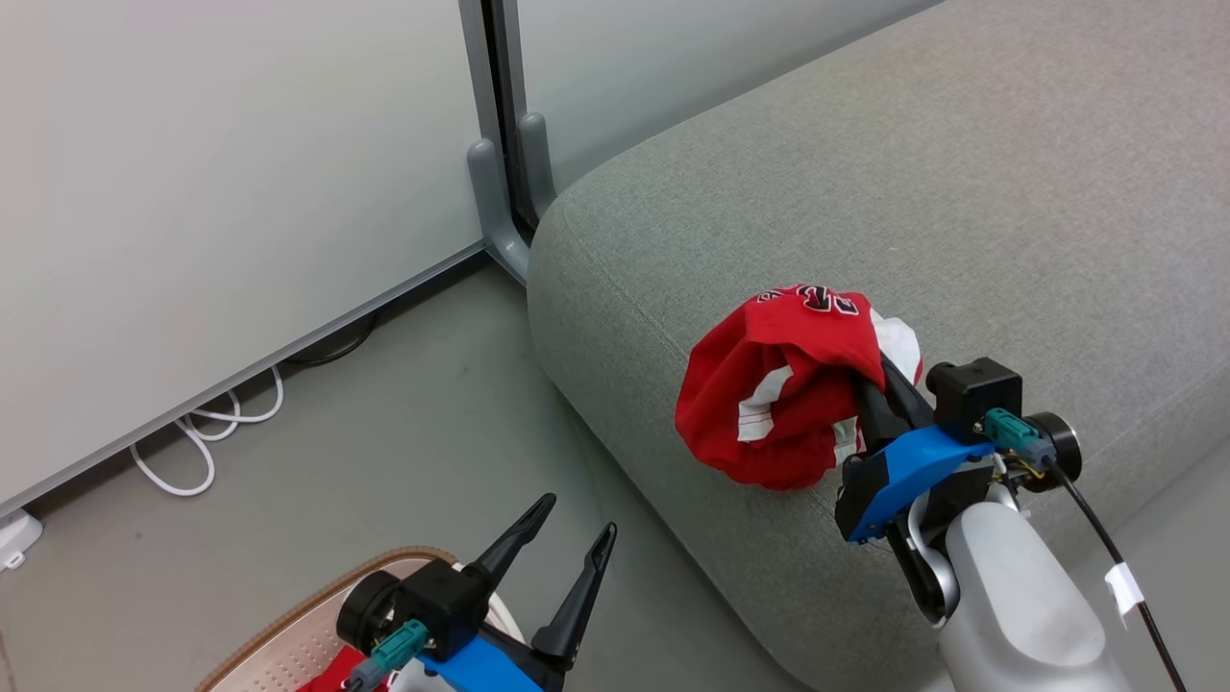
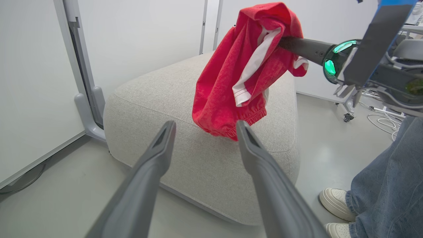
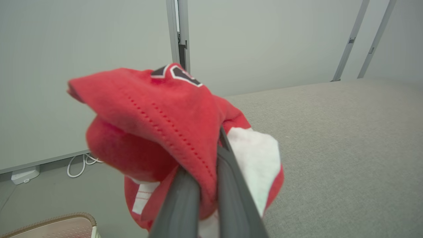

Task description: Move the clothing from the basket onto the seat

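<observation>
Right gripper (image 1: 876, 384), in the head view, has its two dark fingers pressed together on one red garment (image 1: 769, 394), which hangs bunched over the near edge of the single grey seat (image 1: 961, 192). At the lower left, the left gripper (image 1: 579, 514) stands spread and empty above the one basket (image 1: 288, 615), where a second patch of red cloth (image 1: 332, 678) shows. One white cable (image 1: 207, 432) loops on the floor.

From the left wrist, two spread fingers frame the hanging garment; its elastic hem reaches the cushion top, though I cannot tell if it touches. One denim leg (image 2: 390, 185) and two white shoes (image 2: 335, 203) stand beside the seat.

From the right wrist, both fingers pinch a red fold with white lining, and the basket rim lies low left.
</observation>
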